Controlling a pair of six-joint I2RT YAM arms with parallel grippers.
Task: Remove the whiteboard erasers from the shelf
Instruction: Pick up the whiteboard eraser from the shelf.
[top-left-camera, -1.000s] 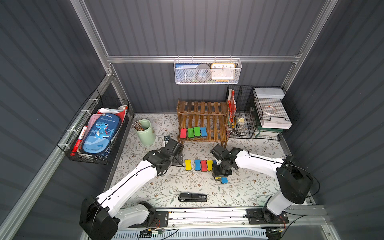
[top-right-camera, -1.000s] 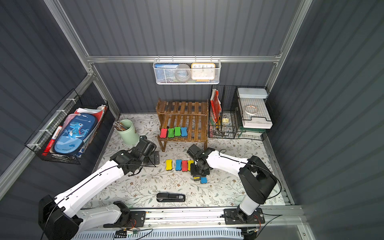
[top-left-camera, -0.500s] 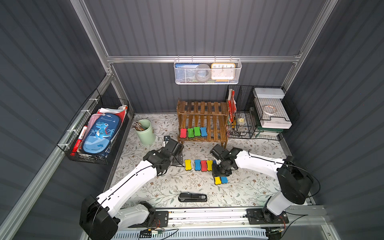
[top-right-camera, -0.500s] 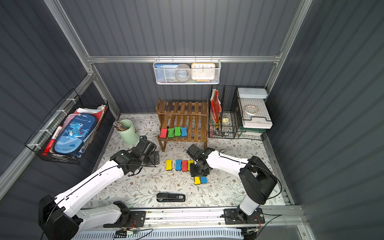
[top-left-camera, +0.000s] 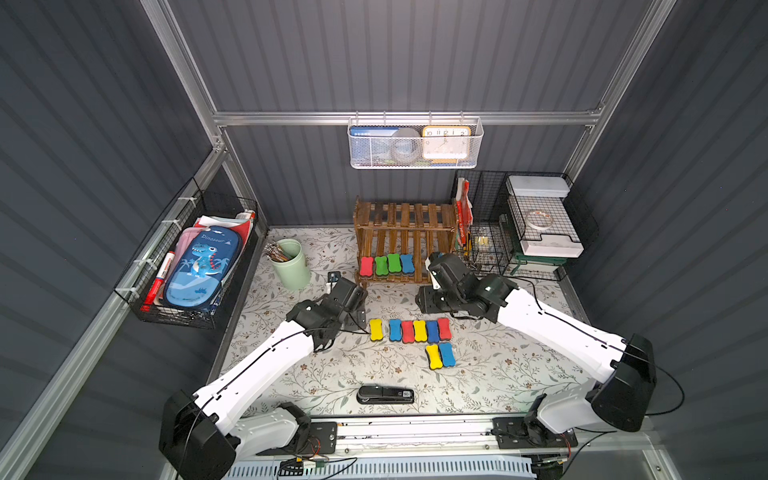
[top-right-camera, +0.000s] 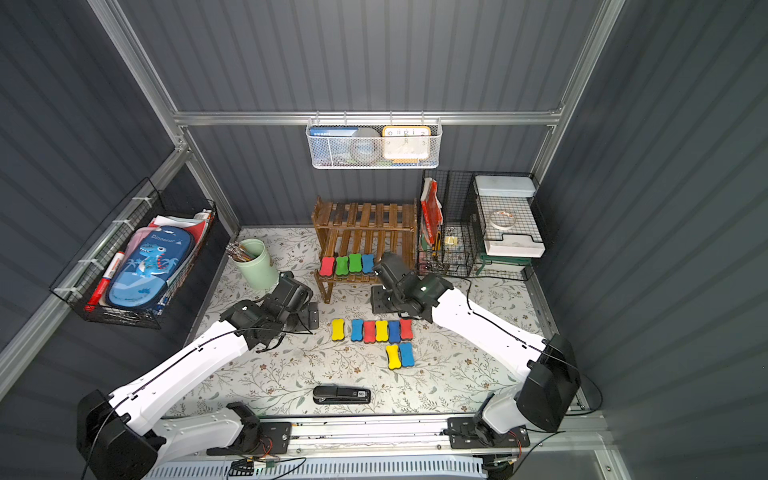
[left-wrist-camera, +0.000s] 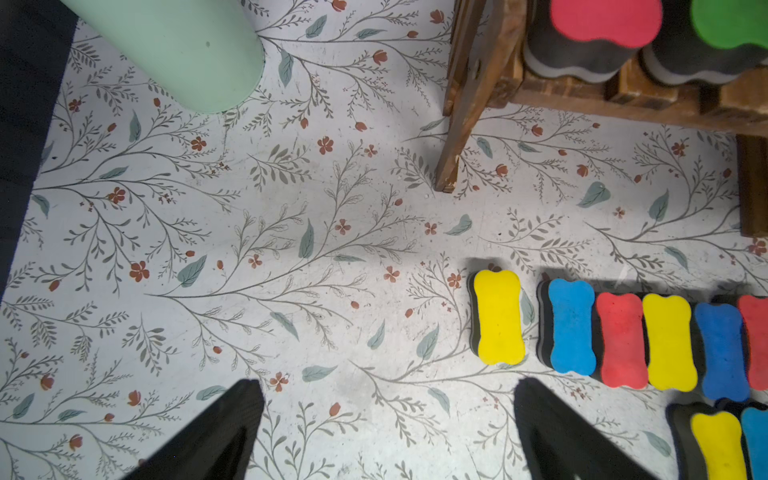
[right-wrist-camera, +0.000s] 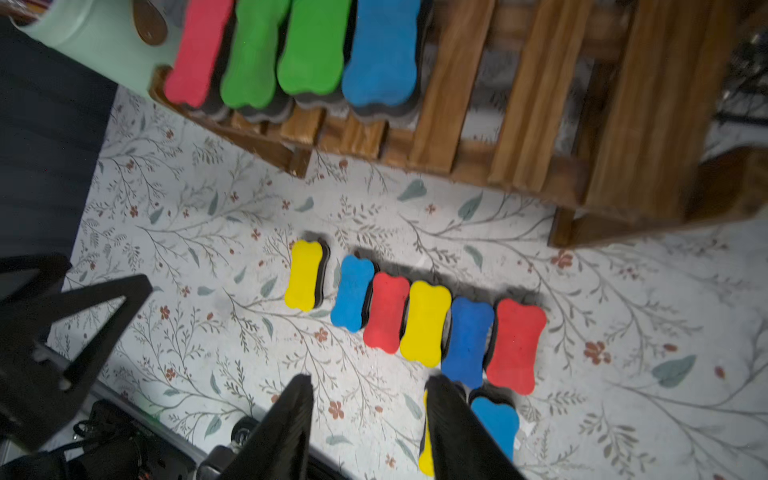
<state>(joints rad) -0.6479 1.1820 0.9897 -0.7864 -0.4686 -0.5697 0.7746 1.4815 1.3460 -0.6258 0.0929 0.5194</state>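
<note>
I count four bone-shaped foam whiteboard erasers (top-left-camera: 394, 262) with dark felt bases on the lower tier of the dark brown slatted wooden shelf (top-left-camera: 405, 216). They sit side by side and touching, long axes running front to back, short ends facing my arms. The blue eraser (right-wrist-camera: 380, 52) closes the row on the right arm's side, the red eraser (left-wrist-camera: 604, 18) on the left arm's side.

My right gripper (right-wrist-camera: 370, 382) hangs over the floral-patterned mat (top-left-camera: 498, 365) just in front of the shelf, jaws apart with nothing between them. The blue eraser lies ahead of it and a little toward the left arm. The fingers spread along the row, so I judge they would close across its narrow waist.

My left gripper (left-wrist-camera: 386, 386) is spread wide and empty, near the red end. Eight other whiteboard erasers lie on the mat, clear of the shelf.
</note>
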